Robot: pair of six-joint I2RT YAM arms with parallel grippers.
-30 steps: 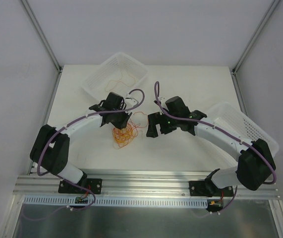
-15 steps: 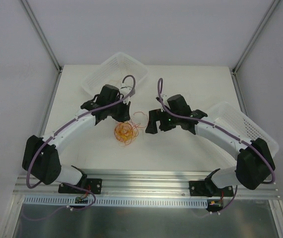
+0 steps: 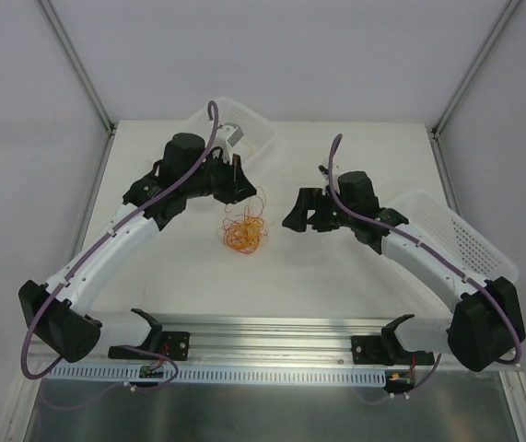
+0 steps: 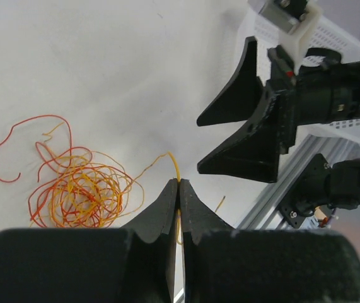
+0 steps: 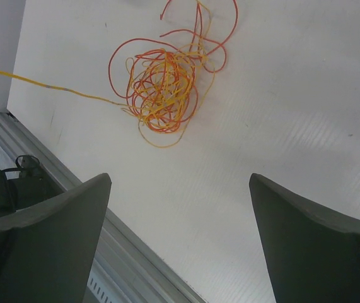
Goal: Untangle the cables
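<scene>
Cables [image 3: 244,232]: orange-red curly tangle lying mid-table [image 3: 364,147], between the grippers | left gripper [image 4: 178,189]: just far-left of tangle, clamped on one orange strand running out of it | right gripper [image 5: 180,183]: right of tangle, apart from it, fingers spread, gripping nothing | far basket [image 3: 258,138]: behind left gripper | right basket [image 3: 470,244]: table's right edge

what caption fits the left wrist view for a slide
Left tool shut on one yellow strand leading from the tangle.

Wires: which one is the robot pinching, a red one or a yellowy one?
The yellowy-orange wire. The left gripper pinches it, so it stretches away from the pile; the red wires lie loose on the table.
</scene>
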